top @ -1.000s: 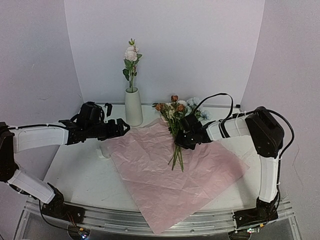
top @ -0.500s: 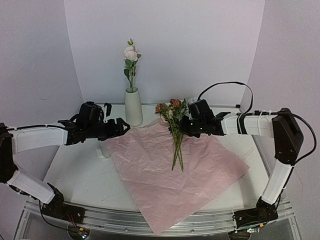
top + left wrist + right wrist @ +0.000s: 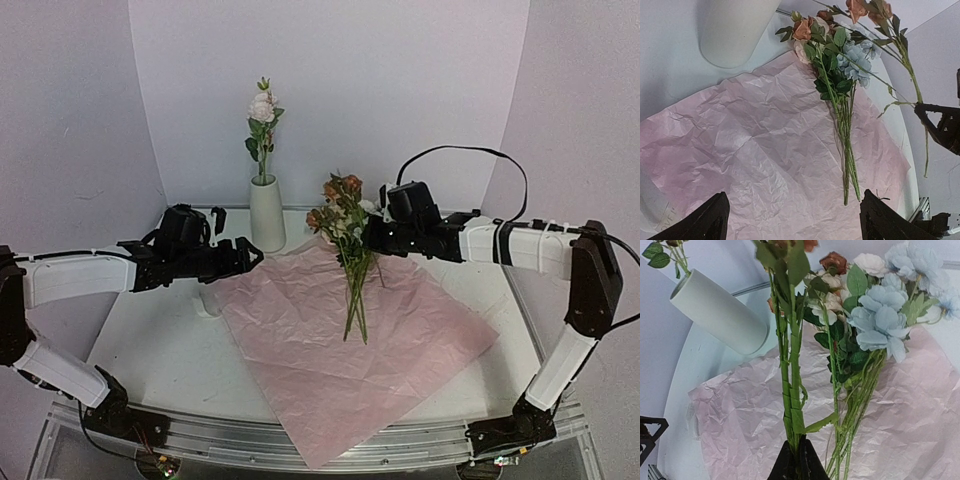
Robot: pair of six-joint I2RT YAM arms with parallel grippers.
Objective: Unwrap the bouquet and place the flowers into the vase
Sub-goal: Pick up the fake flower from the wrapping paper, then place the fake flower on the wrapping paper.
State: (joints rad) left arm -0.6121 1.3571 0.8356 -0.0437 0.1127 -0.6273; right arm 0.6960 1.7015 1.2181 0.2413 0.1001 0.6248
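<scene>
The bouquet is undone: its pink paper (image 3: pixel 330 350) lies flat, and most of the flowers (image 3: pixel 353 290) rest on it, stems toward the front. My right gripper (image 3: pixel 368 240) is shut on the taped stems (image 3: pixel 790 365) of a rust-orange rose sprig (image 3: pixel 340 190), held upright above the paper and clear of the lying bunch (image 3: pixel 875 325). The off-white vase (image 3: pixel 266 213) stands at the back left and holds one pale pink rose (image 3: pixel 262 108). My left gripper (image 3: pixel 245 255) hovers open over the paper's left part (image 3: pixel 740 150), nothing between its fingers (image 3: pixel 880 215).
A small white object (image 3: pixel 207 303) sits on the table by the paper's left edge. The paper's front corner (image 3: pixel 315 455) hangs past the table's near edge. Curved pale walls close in the back and sides.
My right gripper has risen and swung toward the back with the rose sprig, lifting it off the lying bunch. The left arm has stayed put.
</scene>
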